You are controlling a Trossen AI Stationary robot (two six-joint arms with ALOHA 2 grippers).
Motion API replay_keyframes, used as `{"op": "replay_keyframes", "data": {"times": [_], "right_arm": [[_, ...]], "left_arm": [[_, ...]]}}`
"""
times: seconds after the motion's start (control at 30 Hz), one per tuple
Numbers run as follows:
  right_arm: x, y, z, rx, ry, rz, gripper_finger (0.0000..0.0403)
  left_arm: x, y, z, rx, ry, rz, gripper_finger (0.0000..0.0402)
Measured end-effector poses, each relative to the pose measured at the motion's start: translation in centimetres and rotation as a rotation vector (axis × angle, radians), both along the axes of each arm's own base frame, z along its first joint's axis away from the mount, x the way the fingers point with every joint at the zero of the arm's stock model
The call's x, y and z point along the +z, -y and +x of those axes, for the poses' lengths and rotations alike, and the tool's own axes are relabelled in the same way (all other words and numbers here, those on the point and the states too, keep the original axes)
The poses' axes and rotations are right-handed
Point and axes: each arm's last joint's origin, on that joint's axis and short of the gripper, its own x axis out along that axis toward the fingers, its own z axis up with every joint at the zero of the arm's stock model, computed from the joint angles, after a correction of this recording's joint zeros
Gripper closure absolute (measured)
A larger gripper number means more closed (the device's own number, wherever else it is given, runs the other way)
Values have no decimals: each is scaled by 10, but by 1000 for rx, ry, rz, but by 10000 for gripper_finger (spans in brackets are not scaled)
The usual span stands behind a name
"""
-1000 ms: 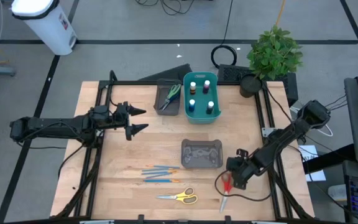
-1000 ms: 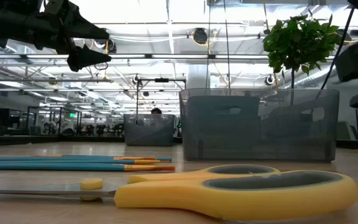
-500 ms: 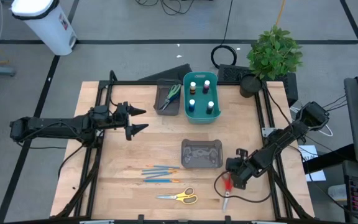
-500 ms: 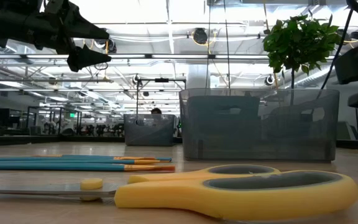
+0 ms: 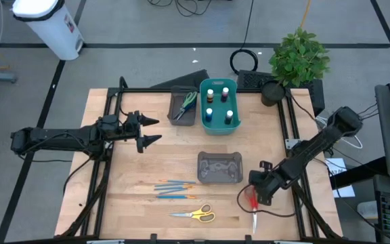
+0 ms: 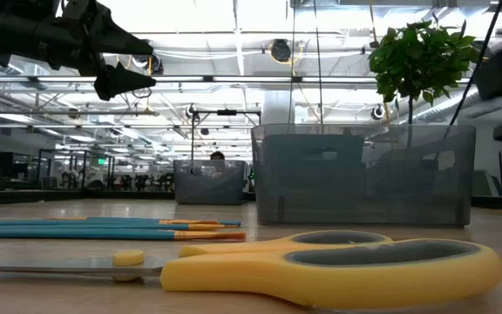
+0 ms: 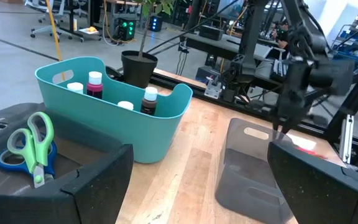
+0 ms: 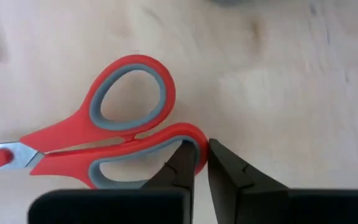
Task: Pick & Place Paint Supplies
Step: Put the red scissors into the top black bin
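Observation:
Red scissors (image 8: 114,134) lie near the table's near right corner (image 5: 252,205), blades toward the near edge. My right gripper (image 8: 201,165) is shut on them. My left gripper (image 5: 151,130) hovers open over the left half of the table, touching nothing. Yellow scissors (image 5: 195,215) and thin blue-and-orange brushes (image 5: 172,188) lie flat on the wood near the front edge. Paint bottles (image 7: 123,93) stand in the teal bin (image 5: 219,122). Green scissors (image 7: 35,140) lie over blue ones in a dark tray (image 5: 176,112). My right gripper pinches the rim of one red handle loop (image 8: 194,138) at its rounded outer end. One finger (image 8: 178,167) stands inside the loop and the other (image 8: 227,168) outside. The fingers come from above, pointing down. The scissors look flat on the wood.
An empty dark grey tray (image 5: 219,167) sits mid-table, just left of my right gripper. A potted plant (image 5: 300,57) stands at the far right corner. Black frame rails (image 5: 293,135) run along the table's left and right sides.
My right gripper has shut on the red scissors' handle loop and shifted slightly toward the table's right edge. The scissors have swung with it, their blade tip moving toward the right.

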Motion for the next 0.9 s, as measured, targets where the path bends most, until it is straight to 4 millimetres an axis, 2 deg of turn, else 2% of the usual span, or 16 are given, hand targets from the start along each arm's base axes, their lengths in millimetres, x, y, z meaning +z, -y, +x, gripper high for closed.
{"op": "replay_keyframes", "data": {"times": [0.33, 0.73, 0.9], "right_arm": [[44, 13, -14, 37, 195, 102, 392], [81, 26, -27, 65, 459, 155, 393], [96, 32, -29, 98, 597, 163, 393]], "left_arm": [[0, 0, 0, 0, 0, 1, 23], [1, 0, 0, 0, 9, 8, 23], [4, 0, 0, -4, 30, 60, 23]]}}
